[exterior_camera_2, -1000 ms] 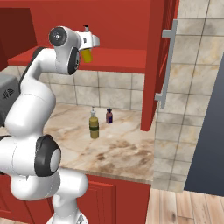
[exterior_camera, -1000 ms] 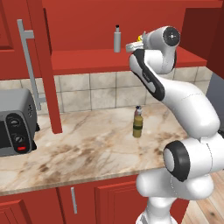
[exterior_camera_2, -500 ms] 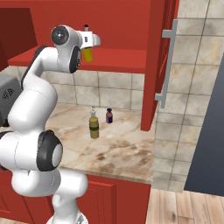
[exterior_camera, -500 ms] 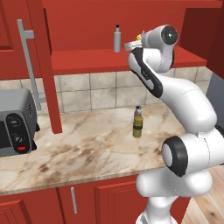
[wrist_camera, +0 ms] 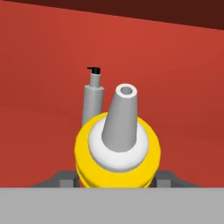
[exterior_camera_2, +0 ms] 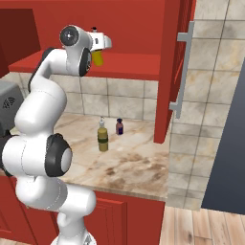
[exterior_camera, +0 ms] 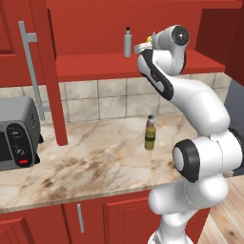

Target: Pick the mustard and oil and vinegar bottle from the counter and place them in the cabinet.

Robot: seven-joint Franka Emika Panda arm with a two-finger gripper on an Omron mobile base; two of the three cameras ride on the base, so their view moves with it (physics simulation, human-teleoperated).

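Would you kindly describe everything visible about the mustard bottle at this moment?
The mustard is a bright yellow squeeze bottle with a white collar and a tapered grey nozzle, open at its tip. It looks like smooth plastic. The gripper is shut on it, holding it up at the level of the cabinet shelf, in front of the slim grey bottle. Whether it touches the shelf cannot be told.

Veined marble-look counter point(exterior_camera: 95, 162), smooth

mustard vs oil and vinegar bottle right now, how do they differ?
The mustard is bright yellow, held in the claw up at the cabinet; the oil and vinegar bottle is olive-brown, standing free on the counter. Both are upright in the base views.
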